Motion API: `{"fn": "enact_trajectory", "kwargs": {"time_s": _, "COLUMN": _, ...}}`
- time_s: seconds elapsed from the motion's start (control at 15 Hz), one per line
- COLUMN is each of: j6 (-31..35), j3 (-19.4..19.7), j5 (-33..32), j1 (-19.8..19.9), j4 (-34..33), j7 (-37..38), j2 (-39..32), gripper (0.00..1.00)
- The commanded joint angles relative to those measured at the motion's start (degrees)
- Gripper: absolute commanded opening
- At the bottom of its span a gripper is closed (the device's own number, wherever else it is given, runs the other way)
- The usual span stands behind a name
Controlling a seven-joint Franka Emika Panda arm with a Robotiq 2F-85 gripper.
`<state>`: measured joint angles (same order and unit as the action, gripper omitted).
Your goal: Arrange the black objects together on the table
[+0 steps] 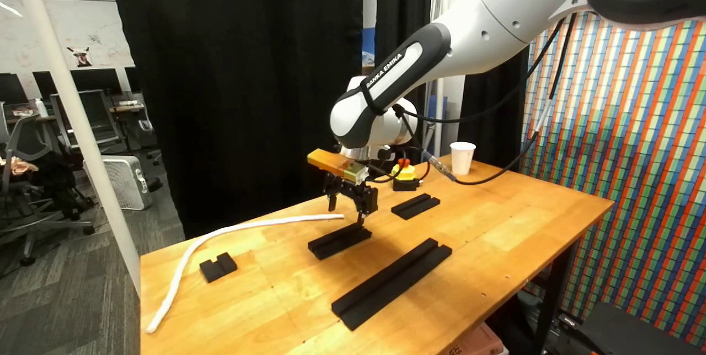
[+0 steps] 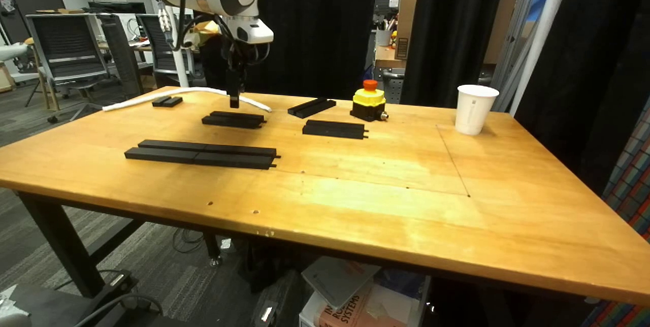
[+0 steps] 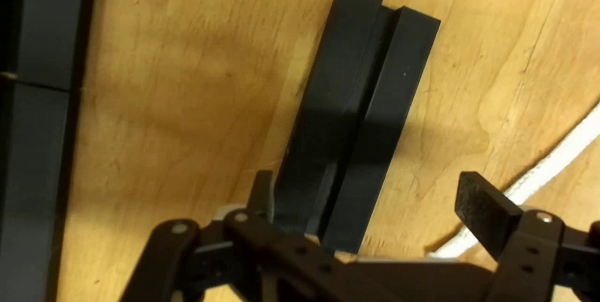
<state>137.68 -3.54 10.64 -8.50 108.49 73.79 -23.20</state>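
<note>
The gripper (image 1: 346, 215) stands open above a grooved black slab (image 1: 337, 243). In the wrist view that slab (image 3: 398, 100) runs at a slant between the fingers, close to the left one; the right finger (image 3: 485, 213) is well apart from it. The fingers touch nothing. Two black slabs joined end to end form a long strip (image 2: 200, 154), its seam also showing at the wrist view's left edge. A short black block (image 1: 219, 268) lies at the table's (image 1: 265, 305) far end. Near the emergency stop are a straight slab (image 2: 334, 130) and an angled one (image 2: 311, 107).
A white flexible cord (image 1: 242, 228) curves along the table's back edge, partly beneath the right finger in the wrist view. A yellow emergency stop with a red button (image 2: 369, 98) and a white paper cup (image 2: 473, 111) stand on the table.
</note>
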Motion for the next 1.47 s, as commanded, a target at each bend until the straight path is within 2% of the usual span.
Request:
{"fn": "enact_trajectory", "kwargs": {"time_s": 0.0, "j6": -1.1, "j3": -0.3, "j5": 2.4, "j1": -1.3, "j4": -4.3, "j7": 1.9, "j2": -3.4, "gripper": 1.0}}
{"fn": "enact_trajectory", "kwargs": {"time_s": 0.6, "j6": -0.4, "j3": -0.8, "j5": 8.7, "j1": -0.4, "j4": -4.9, "j7": 1.0, "j2": -6.8, "gripper": 1.0}}
{"fn": "enact_trajectory", "kwargs": {"time_s": 1.4, "j6": 0.0, "j3": 0.2, "j5": 9.1, "j1": 0.3, "j4": -3.6, "j7": 1.7, "j2": -7.1, "gripper": 1.0}}
